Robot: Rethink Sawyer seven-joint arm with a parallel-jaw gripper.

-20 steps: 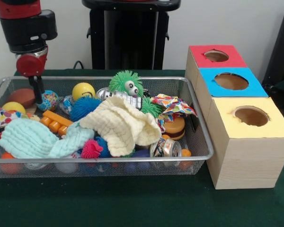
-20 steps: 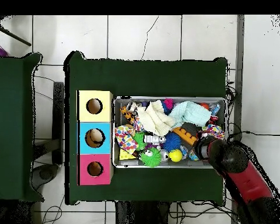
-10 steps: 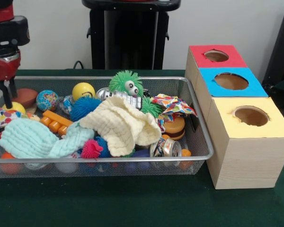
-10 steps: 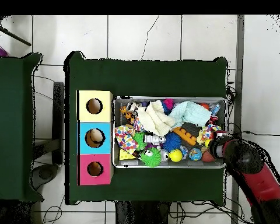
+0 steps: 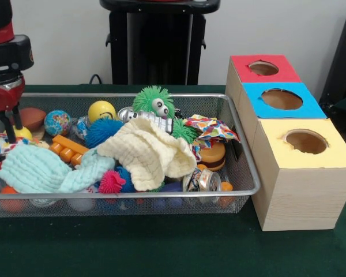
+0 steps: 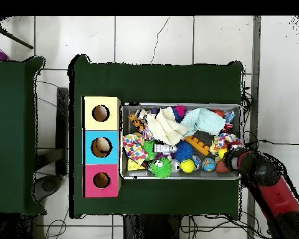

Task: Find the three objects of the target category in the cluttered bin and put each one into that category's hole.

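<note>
My gripper hangs over the left end of the wire mesh bin, open, its two thin black fingers reaching down beside a small yellow ball. A brown ball and a globe-patterned ball lie just right of it. Further along are a yellow smiley ball, a blue spiky ball and a pink spiky ball. In the overhead view the red arm covers the gripper at the bin's right end. Red, blue and yellow boxes with holes stand beside the bin.
A cream cloth and a mint cloth cover much of the bin. A green furry toy, an orange block, a patterned cloth, a burger toy and a can crowd the rest.
The arm has swung from near the globe-patterned ball to the bin's end by the small yellow ball, and both fingers now show lower there.
</note>
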